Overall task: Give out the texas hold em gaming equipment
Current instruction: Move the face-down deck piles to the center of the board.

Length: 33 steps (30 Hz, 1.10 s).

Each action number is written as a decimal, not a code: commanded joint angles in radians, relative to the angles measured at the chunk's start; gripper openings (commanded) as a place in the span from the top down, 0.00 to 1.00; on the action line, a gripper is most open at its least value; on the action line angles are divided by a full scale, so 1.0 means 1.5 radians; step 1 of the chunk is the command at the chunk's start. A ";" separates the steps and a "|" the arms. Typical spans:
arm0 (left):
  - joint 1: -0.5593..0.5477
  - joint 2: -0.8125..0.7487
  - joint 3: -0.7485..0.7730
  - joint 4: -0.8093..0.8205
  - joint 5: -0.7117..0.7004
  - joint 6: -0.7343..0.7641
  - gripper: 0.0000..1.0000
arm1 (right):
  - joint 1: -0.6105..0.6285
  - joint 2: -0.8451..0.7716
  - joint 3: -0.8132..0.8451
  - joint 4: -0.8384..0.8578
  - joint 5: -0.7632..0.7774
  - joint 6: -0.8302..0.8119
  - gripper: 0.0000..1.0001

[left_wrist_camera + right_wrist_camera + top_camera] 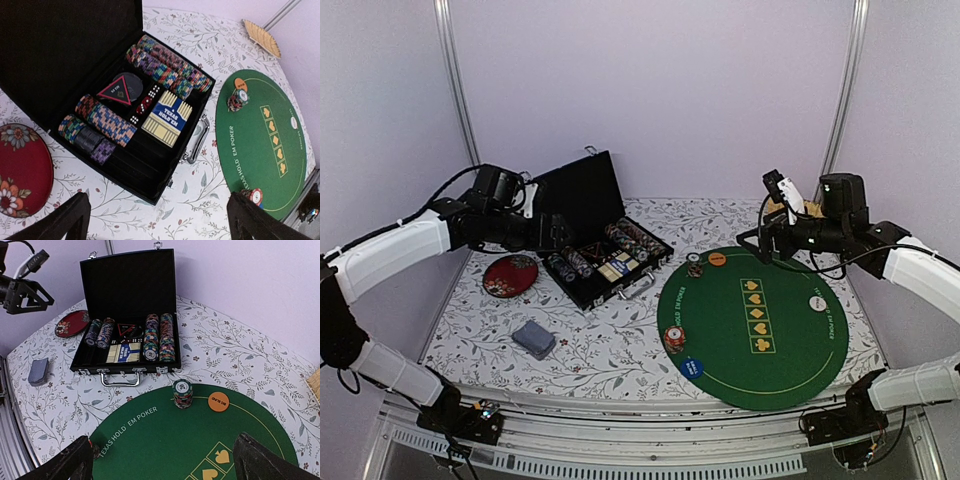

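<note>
Floral white tablecloth (620, 345). My left gripper (157, 212), jaws spread, hovers over black hinged case (60, 50) holding multicoloured striped poker chips (107, 122). My right gripper (163, 445), jaws spread, hovers above round green felt mat (790, 350).

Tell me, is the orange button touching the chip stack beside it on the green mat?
No, the orange button lies apart from the chip stack, with bare green mat between them.

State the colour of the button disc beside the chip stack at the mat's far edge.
Orange, with dark lettering; the button disc shows best in the right wrist view.
</note>
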 commanded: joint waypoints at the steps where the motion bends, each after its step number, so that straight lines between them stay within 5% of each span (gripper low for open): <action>1: -0.020 0.013 -0.028 -0.016 -0.028 -0.011 0.03 | -0.003 -0.017 -0.012 0.029 -0.042 0.015 0.01; 10: -0.037 0.080 0.013 -0.076 -0.036 0.018 0.03 | -0.003 -0.010 0.013 0.044 -0.054 0.018 0.01; 19: -0.080 0.050 -0.033 -0.275 -0.143 -0.122 0.02 | -0.003 0.006 0.035 0.019 -0.048 -0.018 0.01; 28: -0.136 -0.156 -0.247 -0.111 -0.246 -0.500 0.02 | -0.003 0.078 0.058 0.032 -0.076 0.020 0.01; 33: -0.204 -0.117 -0.274 -0.138 -0.309 -0.708 0.02 | -0.003 0.085 0.063 0.006 -0.058 0.007 0.01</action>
